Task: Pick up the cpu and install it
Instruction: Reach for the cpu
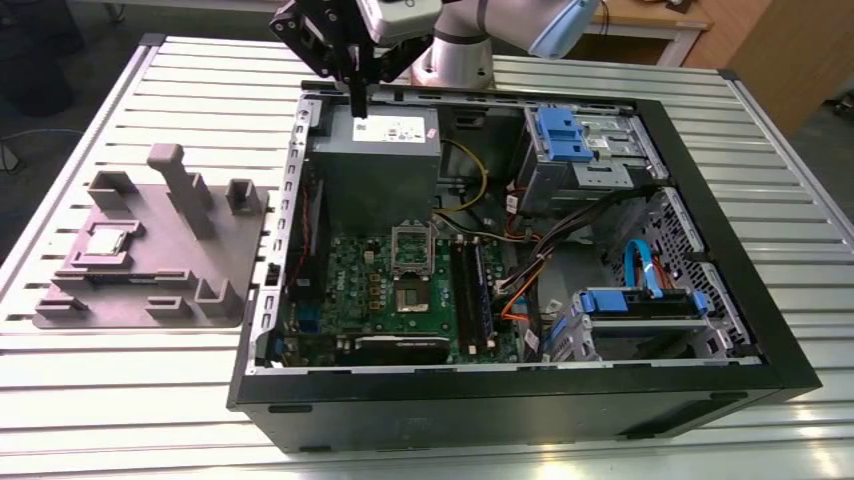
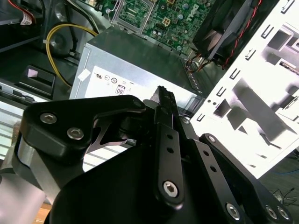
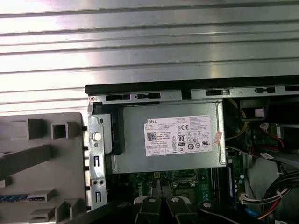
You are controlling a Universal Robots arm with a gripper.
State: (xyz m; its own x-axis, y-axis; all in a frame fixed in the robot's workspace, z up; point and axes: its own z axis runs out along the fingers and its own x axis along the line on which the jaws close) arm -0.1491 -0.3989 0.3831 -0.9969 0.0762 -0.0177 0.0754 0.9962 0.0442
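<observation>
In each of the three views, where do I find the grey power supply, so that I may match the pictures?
Exterior view: the power supply sits at the far end of the case, beside the gripper.
Second wrist view: the power supply lies just beyond the gripper, before the motherboard.
First wrist view: the power supply lies between the case's black rim and the motherboard.
Shared landmark: its white label.

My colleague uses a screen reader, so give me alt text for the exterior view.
A robot gripper hangs over the grey power supply in an open computer case; the cpu lies on a grey fixture at the exterior view's left.
</observation>
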